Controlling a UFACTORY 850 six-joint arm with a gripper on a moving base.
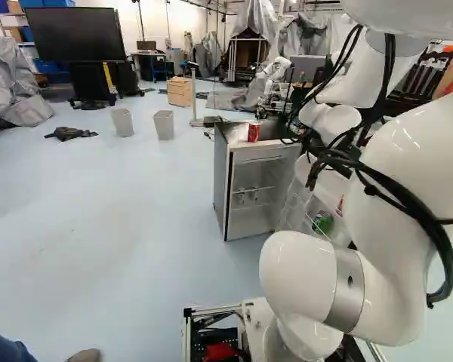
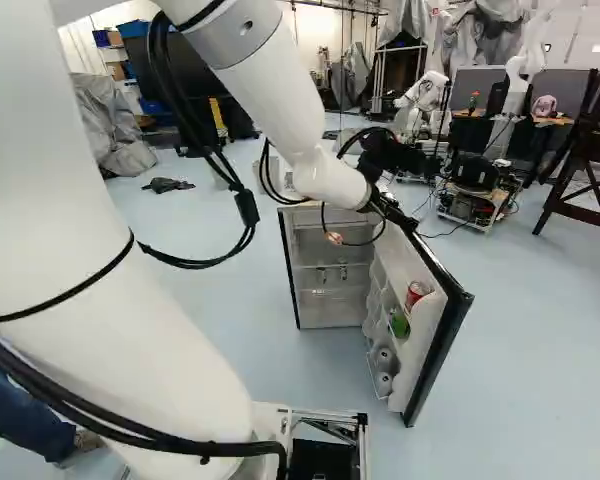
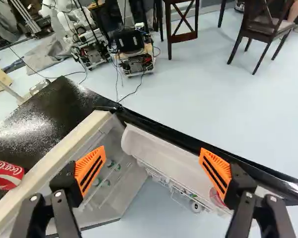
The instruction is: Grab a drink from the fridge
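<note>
1. The gripper [image 2: 405,160] is held above the open fridge [image 1: 239,197]; in the wrist view its orange-padded fingers are seen spread wide, with nothing gripped.
2. A red can [image 1: 253,132] is shown standing on the fridge top in the left base view; in the wrist view it is seen outside the fingers, while in the right base view it cannot be made out.
3. In the right base view, another red can [image 2: 416,295] and a green can [image 2: 399,322] are shown in the open door [image 2: 442,335].
4. Green-marked items [image 3: 107,182] are revealed inside the fridge by the wrist view.
</note>
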